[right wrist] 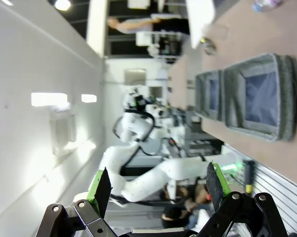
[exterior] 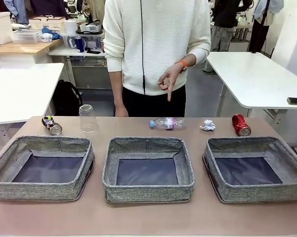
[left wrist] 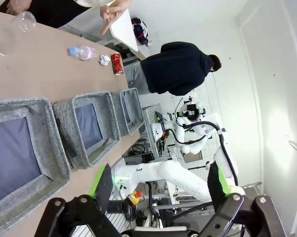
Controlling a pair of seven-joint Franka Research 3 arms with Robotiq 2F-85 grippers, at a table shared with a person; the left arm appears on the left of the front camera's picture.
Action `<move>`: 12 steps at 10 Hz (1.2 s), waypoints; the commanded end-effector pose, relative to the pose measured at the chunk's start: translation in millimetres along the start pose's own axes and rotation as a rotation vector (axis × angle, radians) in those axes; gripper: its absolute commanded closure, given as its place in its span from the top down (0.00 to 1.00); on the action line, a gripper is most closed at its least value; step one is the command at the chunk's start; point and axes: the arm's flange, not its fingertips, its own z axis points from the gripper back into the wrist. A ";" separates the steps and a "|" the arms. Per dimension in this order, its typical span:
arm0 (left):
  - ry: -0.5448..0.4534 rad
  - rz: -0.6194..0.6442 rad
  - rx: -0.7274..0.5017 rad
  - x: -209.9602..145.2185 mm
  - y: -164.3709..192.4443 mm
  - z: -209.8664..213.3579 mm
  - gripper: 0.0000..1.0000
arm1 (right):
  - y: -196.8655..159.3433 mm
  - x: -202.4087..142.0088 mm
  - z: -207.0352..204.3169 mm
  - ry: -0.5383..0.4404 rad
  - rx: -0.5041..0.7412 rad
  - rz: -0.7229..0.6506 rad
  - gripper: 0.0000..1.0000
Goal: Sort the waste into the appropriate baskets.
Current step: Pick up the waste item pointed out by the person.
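Grey woven baskets [exterior: 148, 190]; red can [exterior: 241, 124]; pink-label bottle [exterior: 167, 123]; white ribbed sweater [exterior: 156, 39].

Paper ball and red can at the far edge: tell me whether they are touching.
Apart. The front view shows the gap plainly: a bare strip of table lies between the paper ball and the red can.

Tan table [exterior: 148, 219]. Near row: left basket [exterior: 37, 191], middle basket [exterior: 148, 193], right basket [exterior: 257, 193]. Far row, left to right: crushed dark can [exterior: 52, 125], standing clear plastic cup [exterior: 87, 118], clear plastic bottle [exterior: 167, 123] on its side, crumpled paper ball [exterior: 208, 125], crushed red can [exterior: 241, 125].
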 end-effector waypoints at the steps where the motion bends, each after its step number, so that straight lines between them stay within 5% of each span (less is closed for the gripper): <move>1: -0.003 -0.023 -0.023 1.8 -1.2 0.5 1.00 | 30.4 25.9 -60.1 0.177 -0.387 0.237 1.00; 4: -0.003 -0.023 -0.023 1.8 -1.2 0.5 1.00 | 28.4 84.4 -171.3 0.252 -1.011 0.514 1.00; 6: -0.003 -0.023 -0.023 1.8 -1.2 0.5 1.00 | 12.5 79.4 -231.3 0.419 -1.185 0.630 1.00; 7: -0.003 -0.023 -0.023 1.8 -1.2 0.5 1.00 | 37.3 63.5 -206.6 0.309 -0.699 0.371 1.00; 9: -0.003 -0.023 -0.023 1.8 -1.2 0.5 1.00 | 37.3 63.5 -206.6 0.309 -0.699 0.371 1.00; 11: -0.003 -0.023 -0.023 1.8 -1.2 0.5 1.00 | 21.2 67.8 -239.9 0.461 -0.897 0.472 1.00; 12: -0.003 -0.023 -0.023 1.8 -1.2 0.5 1.00 | 26.9 98.5 -256.2 0.568 -0.971 0.612 1.00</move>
